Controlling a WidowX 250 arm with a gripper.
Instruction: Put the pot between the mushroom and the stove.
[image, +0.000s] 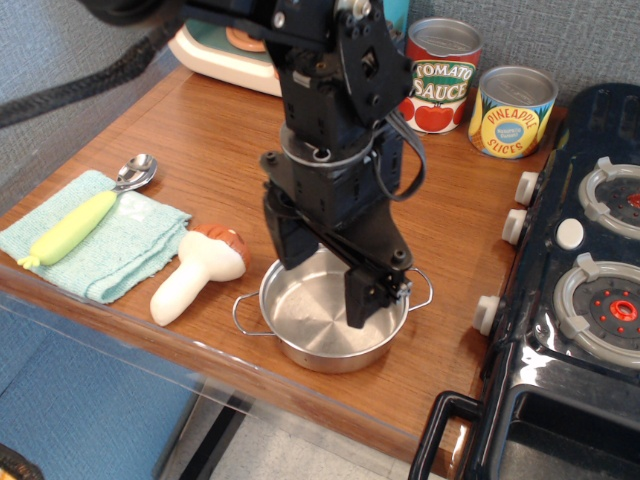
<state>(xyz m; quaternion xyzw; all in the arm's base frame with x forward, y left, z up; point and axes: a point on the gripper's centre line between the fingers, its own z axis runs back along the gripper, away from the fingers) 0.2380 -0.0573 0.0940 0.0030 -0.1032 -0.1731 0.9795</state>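
Note:
The shiny steel pot (322, 326) stands upright on the wooden table near the front edge, with its two wire handles showing. The mushroom (198, 270) lies just left of it, white stem and reddish-brown cap. The black stove (532, 300) stands to the right of the pot. My gripper (327, 268) hangs just above the pot, open and empty, one finger over the back left rim and the other finger (368, 296) over the bowl's right side.
A tomato sauce can (442, 75) and a pineapple slices can (512, 111) stand at the back. A teal cloth (110, 250) with a yellow-green-handled spoon (85, 220) lies at the left. The toy microwave (215, 50) is at the back left. The table's front edge is close to the pot.

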